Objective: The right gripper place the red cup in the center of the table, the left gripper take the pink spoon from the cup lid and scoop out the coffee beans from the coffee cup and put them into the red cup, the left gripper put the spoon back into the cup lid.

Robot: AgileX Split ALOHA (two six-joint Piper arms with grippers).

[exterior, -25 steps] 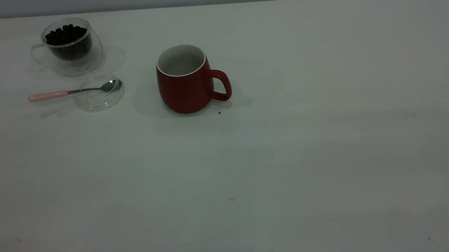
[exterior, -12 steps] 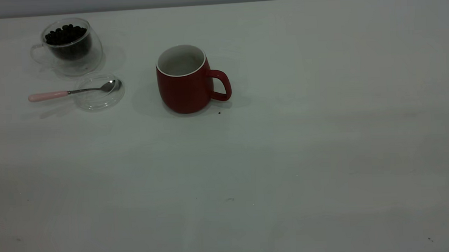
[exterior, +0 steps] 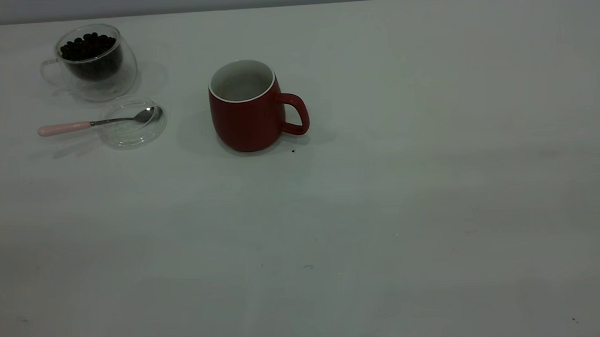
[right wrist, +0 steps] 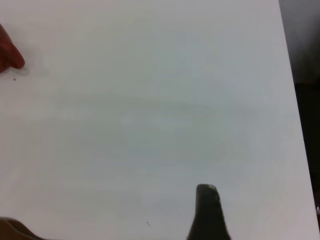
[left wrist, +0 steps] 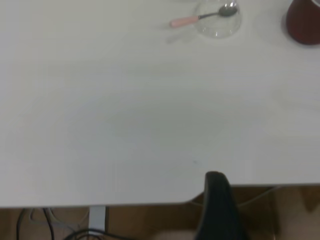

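Carefully now: reach the left gripper (left wrist: 218, 200), finger spread impossible to tell, toward ten o'clock; pinch the pink spoon (exterior: 64, 128) mid-handle, lifting level off the cup lid (exterior: 132, 129).

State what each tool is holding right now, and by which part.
Nothing is held. The pink spoon lies across the cup lid; the red cup stands free.

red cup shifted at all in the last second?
No. The red cup keeps its spot beside the dark speck on the table.
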